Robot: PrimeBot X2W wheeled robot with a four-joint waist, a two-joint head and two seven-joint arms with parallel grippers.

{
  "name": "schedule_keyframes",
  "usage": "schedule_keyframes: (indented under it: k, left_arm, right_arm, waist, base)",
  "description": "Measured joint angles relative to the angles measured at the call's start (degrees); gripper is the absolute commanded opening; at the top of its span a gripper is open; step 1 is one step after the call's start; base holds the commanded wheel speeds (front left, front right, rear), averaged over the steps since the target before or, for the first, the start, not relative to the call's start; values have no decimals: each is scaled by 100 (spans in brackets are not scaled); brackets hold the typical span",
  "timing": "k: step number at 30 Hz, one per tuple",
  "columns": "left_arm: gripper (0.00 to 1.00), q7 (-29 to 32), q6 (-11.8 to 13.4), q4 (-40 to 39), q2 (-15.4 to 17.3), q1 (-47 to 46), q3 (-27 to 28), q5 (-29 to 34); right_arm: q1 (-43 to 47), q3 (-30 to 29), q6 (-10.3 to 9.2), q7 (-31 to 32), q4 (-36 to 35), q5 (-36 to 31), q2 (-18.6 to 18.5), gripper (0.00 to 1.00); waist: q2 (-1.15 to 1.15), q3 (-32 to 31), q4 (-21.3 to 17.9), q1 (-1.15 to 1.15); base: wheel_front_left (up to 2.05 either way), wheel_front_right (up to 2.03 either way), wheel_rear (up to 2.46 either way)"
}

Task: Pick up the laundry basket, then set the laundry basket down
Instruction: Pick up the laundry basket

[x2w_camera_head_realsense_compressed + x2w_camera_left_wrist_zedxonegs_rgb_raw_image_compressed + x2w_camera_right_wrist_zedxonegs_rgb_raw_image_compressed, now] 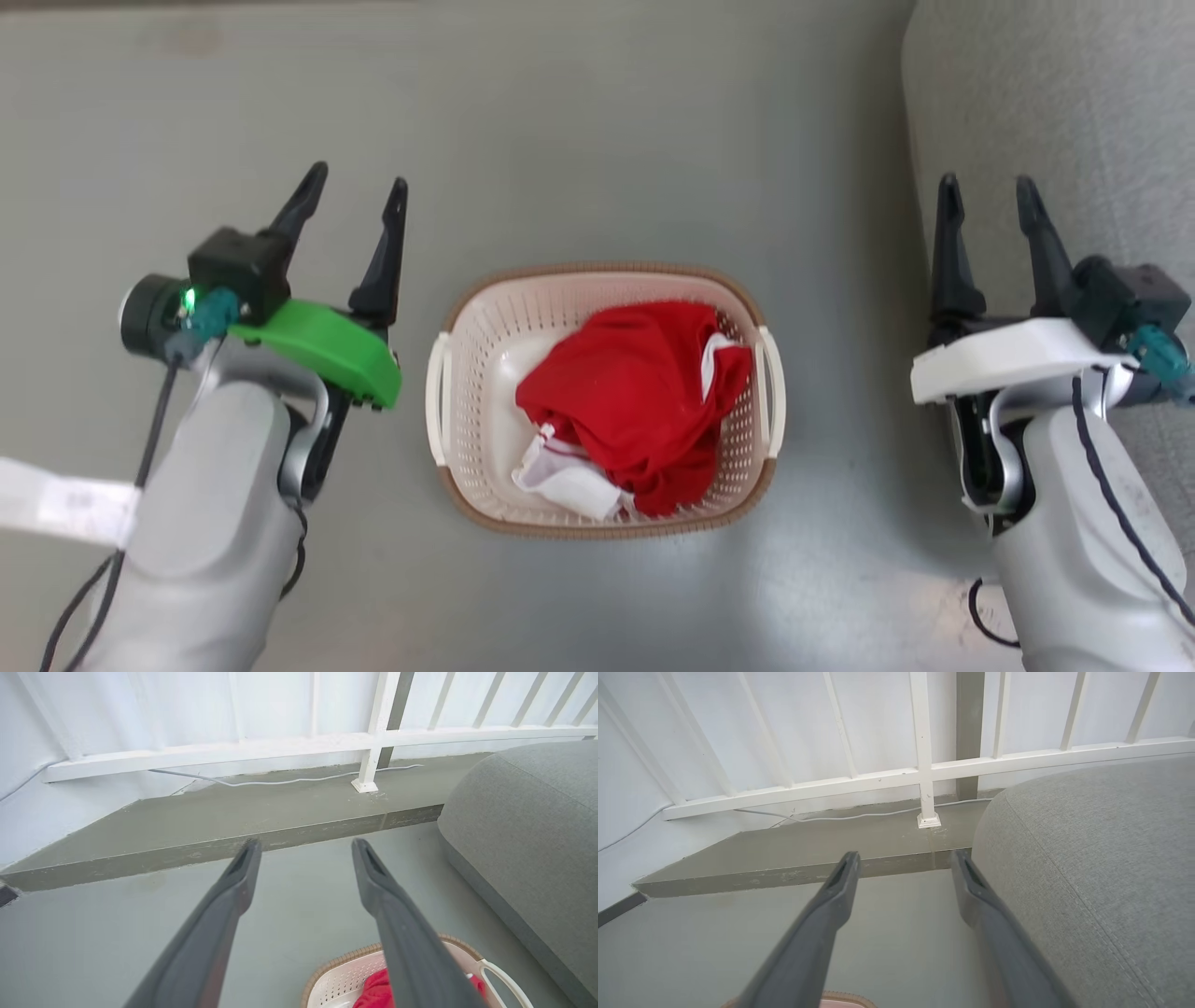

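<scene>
- Grey floor (597,121) runs to a raised step (210,826) under a white railing (299,744).
- Left tool (359,177) hovers over the floor, its fingers spread apart and holding nothing.
- Between both arms, the laundry basket (597,271) sits on the floor with a red garment (644,392) inside, clear of either tool.
- Right tool (987,181) points forward, likewise parted and empty, beside a grey cushion (1055,103).

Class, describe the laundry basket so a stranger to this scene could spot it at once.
Start at the grey floor, beside the big grey cushion. Between the left gripper and right gripper sits the laundry basket: cream, perforated, brown-rimmed, holding red cloth.
</scene>
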Motion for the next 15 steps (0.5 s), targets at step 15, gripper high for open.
schedule_keyframes:
  k: [15]
  left_arm:
    - [100, 0, 342, -721, 43, 1214, 143, 82]
  right_arm:
    - [732, 32, 20, 0, -105, -63, -11, 100]
  waist:
    - [0, -959, 30, 0]
  base:
    - [0, 0, 0]
